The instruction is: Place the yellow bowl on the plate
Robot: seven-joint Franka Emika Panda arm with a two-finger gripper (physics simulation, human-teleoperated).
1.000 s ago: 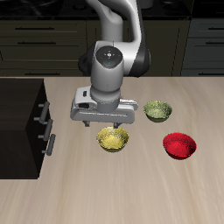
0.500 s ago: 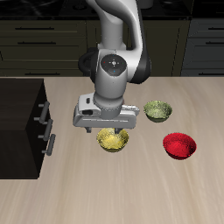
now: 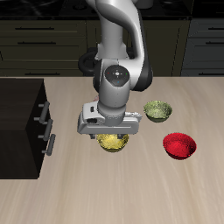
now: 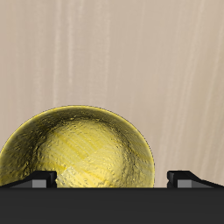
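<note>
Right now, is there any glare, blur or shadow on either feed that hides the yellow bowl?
Wrist view: sharp, the glossy mottled yellow bowl shows soft sheen but no washout, and the claw's dark body cuts off its near edge. Exterior view: evenly lit, unblurred, but the claw covers much of the bowl.

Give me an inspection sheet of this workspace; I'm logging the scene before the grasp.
Surface: light wood table, bare apart from the bowls and a black drawer unit.
Job's things: yellow bowl upright under the gripper; plate not seen in either view.
Clutter: olive-green bowl and red bowl, apart from each other.
Grippers: gripper lowered over the yellow bowl, fingers spread, nothing held.
Cables: nothing seen.
Surroundings: black drawer unit on the table; dark cabinets behind.
</note>
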